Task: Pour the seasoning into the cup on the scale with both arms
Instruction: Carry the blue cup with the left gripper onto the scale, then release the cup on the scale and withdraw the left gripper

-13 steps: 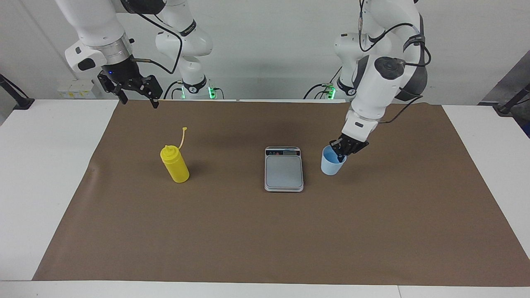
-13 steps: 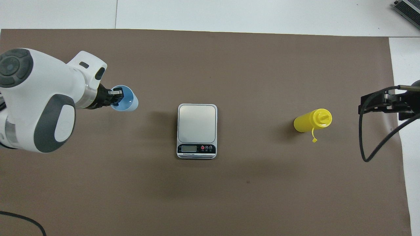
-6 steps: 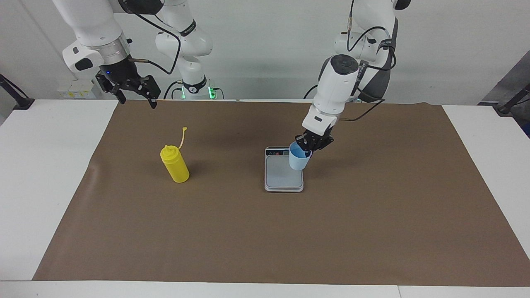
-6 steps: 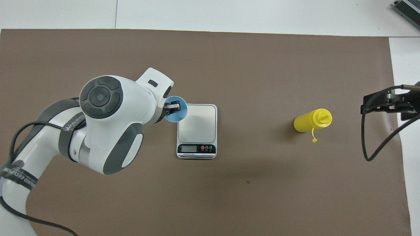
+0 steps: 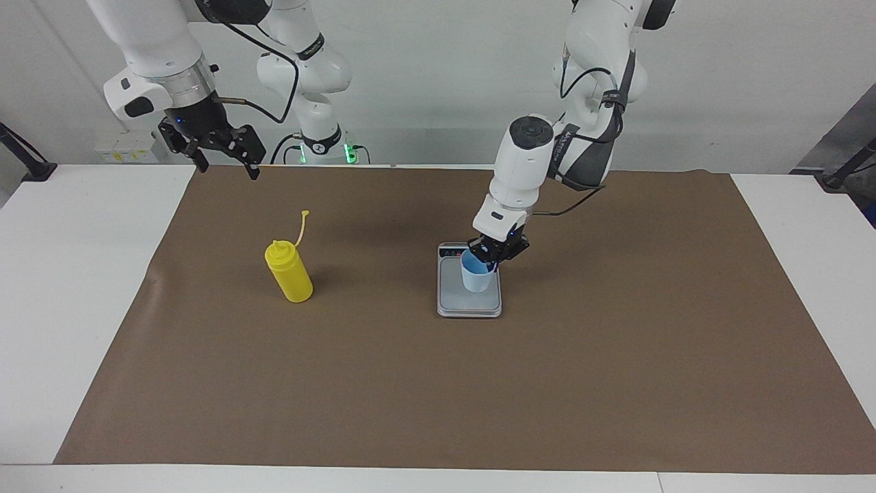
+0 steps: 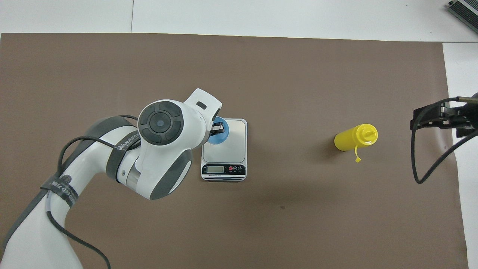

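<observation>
My left gripper point(image 5: 494, 257) point(image 6: 217, 130) is shut on the rim of the light-blue cup point(image 5: 475, 279) point(image 6: 219, 139), one finger inside it. It holds the cup upright over the grey plate of the scale point(image 5: 453, 301) point(image 6: 233, 144), at the left arm's side of the plate. I cannot tell whether the cup's base touches the plate. The yellow seasoning bottle point(image 5: 291, 277) point(image 6: 353, 138) stands upright toward the right arm's end, its cap strap sticking up. My right gripper point(image 5: 229, 168) point(image 6: 437, 118) waits open in the air over the mat's edge at that end, apart from the bottle.
A brown mat point(image 5: 410, 383) covers most of the white table point(image 5: 68, 274). The scale's display strip point(image 6: 224, 170) faces the robots. In the overhead view the left arm's forearm hides the mat beside the scale.
My left arm has carried the cup from the mat at its own end across to over the scale's plate and lowered it. The right arm and the bottle have stayed put.
</observation>
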